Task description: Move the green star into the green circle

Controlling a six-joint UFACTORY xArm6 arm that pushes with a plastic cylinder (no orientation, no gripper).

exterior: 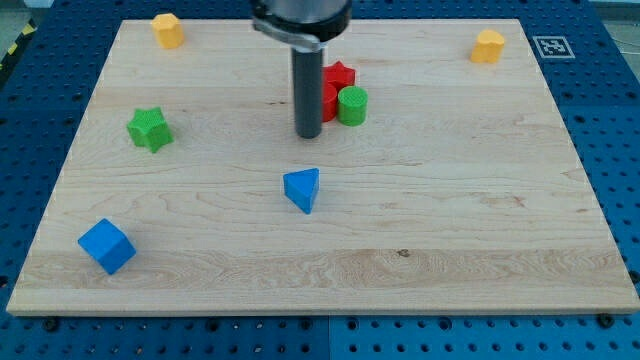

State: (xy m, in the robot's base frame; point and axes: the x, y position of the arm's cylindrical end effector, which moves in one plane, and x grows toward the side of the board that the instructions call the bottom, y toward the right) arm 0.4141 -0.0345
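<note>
Green star [149, 129] was what you had to shift, and it sat far out to the view's left of my tip [308, 136], at about the same height in the view and well apart from it. You had no fingers or jaws to open on this rig: the arm ended in a plain dark rod, it held nothing, and its lower end touched no block.

Starting at the view's left, a blue cube [106, 246] lay well below and left of my tip, near the bottom-left corner of the wooden board [450, 200]. The green star came next, above that cube. An orange block [168, 30] stood up and left of my tip, near the board's top-left edge; you could not tell its exact shape.

A blue triangular block [302, 189] lay just below my tip, close to it but apart.

Just to the view's right of the rod, you had a red star [340, 75] with another red block [329, 101] under it, partly hidden behind the rod, so you could not tell its shape. The green circle [352, 105], a short cylinder, stood touching that red block, near my tip and slightly above it in the view. You could see the green star and green circle were well apart, with the rod between them.

A second orange block [489, 46] sat far up and right of my tip, near the top-right corner.
</note>
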